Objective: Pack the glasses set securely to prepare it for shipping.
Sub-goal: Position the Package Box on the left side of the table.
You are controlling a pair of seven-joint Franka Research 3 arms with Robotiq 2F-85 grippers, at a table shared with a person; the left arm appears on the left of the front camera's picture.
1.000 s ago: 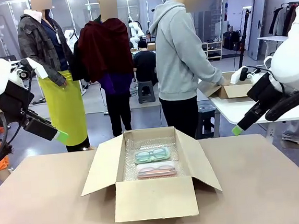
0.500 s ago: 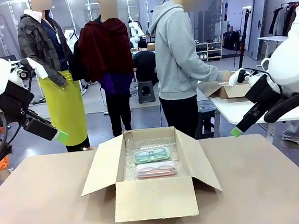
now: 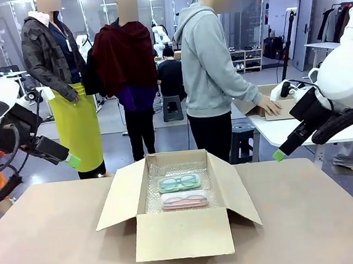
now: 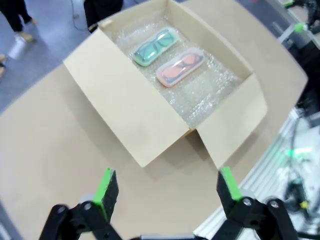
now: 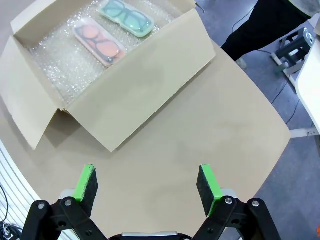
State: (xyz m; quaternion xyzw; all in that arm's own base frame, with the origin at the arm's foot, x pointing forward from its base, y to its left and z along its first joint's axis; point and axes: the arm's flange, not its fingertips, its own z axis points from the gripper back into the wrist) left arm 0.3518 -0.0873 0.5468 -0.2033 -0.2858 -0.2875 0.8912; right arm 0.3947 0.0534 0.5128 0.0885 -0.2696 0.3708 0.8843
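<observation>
An open cardboard box [image 3: 182,233] stands mid-table, lined with bubble wrap [image 3: 175,171]. Inside lie two clear cases side by side: the teal-green glasses case [image 3: 179,183] farther back, the pink glasses case [image 3: 184,199] nearer the front. Both also show in the left wrist view as the teal case [image 4: 156,46] and pink case [image 4: 180,66], and in the right wrist view as the teal case [image 5: 125,17] and pink case [image 5: 99,43]. My left gripper [image 4: 167,184] hangs open, high above the table's left side, seen from the front as the left gripper [image 3: 71,160]. My right gripper [image 5: 148,183] is open, high at the right, its green tip [image 3: 279,155] above the table edge.
All four box flaps [image 3: 119,196] stand spread outward. A person in a grey hoodie [image 3: 210,61] stands behind the table, hand on another box [image 3: 273,106] on a white side table. Two more people stand at the back left. Bare tabletop [image 3: 56,241] surrounds the box.
My left arm has shifted slightly down. The person's hand has moved onto the box on the side table. The cases and the right gripper have stayed put.
</observation>
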